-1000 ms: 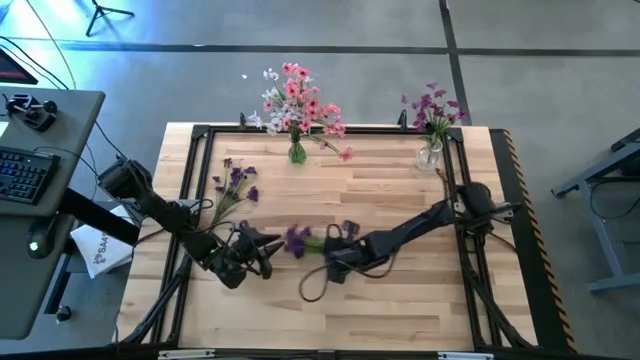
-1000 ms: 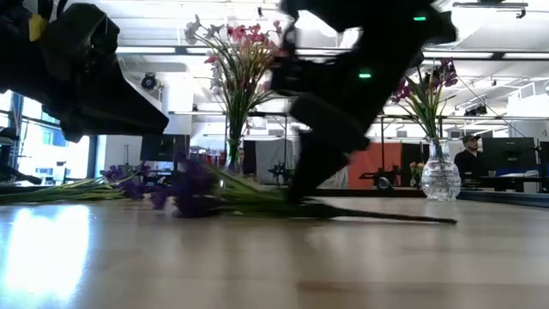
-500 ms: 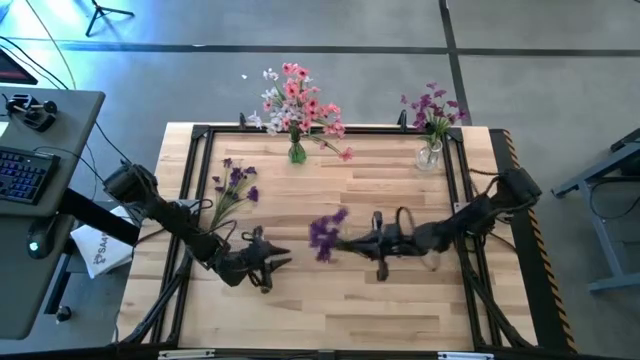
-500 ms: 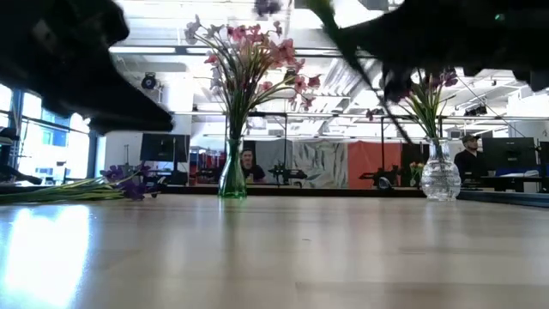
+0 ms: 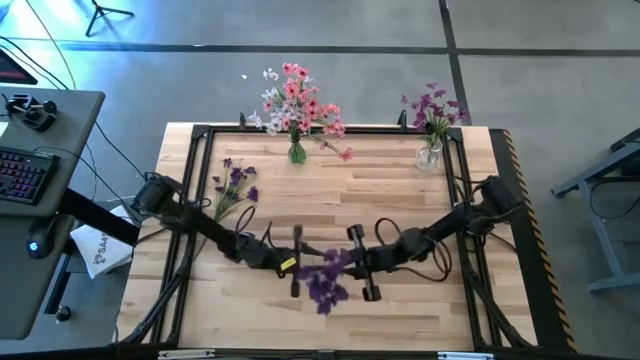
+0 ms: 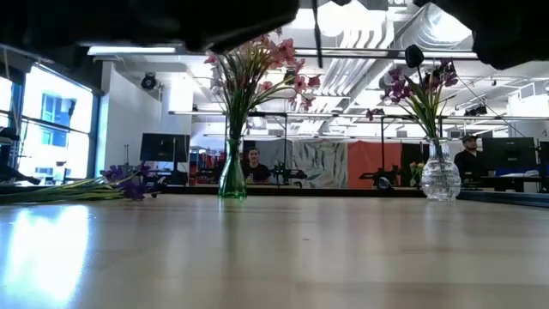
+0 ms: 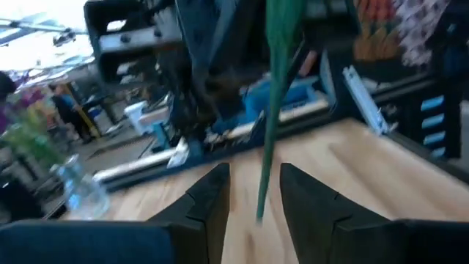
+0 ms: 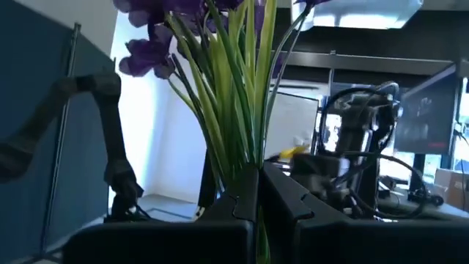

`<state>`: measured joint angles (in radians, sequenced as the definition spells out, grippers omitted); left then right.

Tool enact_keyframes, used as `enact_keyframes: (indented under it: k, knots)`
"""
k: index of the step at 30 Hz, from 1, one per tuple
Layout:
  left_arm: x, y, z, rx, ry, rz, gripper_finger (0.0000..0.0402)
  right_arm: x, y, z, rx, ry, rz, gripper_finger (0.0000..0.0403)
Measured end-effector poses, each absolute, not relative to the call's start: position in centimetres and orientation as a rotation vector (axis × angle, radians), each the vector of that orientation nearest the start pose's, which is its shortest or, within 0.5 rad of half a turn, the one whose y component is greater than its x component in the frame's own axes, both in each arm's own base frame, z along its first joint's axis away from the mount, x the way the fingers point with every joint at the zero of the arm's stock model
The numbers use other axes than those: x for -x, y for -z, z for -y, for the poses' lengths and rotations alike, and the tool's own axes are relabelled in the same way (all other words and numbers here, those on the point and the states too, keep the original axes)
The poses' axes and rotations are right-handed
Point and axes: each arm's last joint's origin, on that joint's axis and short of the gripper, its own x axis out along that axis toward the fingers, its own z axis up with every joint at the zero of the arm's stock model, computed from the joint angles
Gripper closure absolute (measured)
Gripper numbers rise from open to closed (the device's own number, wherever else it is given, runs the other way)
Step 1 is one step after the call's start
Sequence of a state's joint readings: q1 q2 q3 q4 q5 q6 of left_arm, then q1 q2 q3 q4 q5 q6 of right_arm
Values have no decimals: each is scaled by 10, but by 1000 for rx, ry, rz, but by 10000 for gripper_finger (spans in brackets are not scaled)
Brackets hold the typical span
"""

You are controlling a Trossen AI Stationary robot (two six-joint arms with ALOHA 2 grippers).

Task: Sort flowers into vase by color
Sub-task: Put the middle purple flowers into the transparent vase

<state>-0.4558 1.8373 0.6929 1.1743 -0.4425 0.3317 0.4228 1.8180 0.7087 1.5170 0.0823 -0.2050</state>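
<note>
The right gripper (image 5: 352, 264) held a purple sprig (image 5: 325, 283) between its clenched fingers, above the tabletop (image 5: 400, 200). The stem hung between the parted fingers of the left gripper (image 7: 253, 192). Purple sprigs on the tabletop (image 5: 233, 185) remained unsorted, well away from both; two vases already held flowers.

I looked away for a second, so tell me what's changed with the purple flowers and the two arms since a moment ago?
The right gripper picked the purple sprig up off the table and now holds it upright near the front middle. The left gripper moved in from the left, its open fingers either side of the stem's lower end, not clamped. Unchanged: the green vase, the clear vase and the loose purple flowers at left.
</note>
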Motion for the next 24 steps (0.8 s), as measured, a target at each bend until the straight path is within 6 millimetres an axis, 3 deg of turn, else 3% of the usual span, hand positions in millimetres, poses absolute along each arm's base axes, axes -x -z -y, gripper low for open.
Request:
enact_keyframes:
  k: [5, 11, 15, 20, 24]
  knots:
    - [-326, -176, 140, -292, 100, 97, 269, -315, -207, -141, 137, -311, 416, 402]
    - [-327, -180, 145, -264, 138, 115, 268, -315, -206, -141, 141, -318, 401, 402]
    - [-327, -180, 144, -264, 128, 112, 303, -315, -205, -141, 140, -319, 396, 402]
    - [-326, -179, 147, -266, 133, 100, 382, -316, -204, -141, 116, -312, 376, 397]
    - [-320, -179, 155, -220, 30, 52, 388, -313, -207, -143, 100, -262, 292, 360]
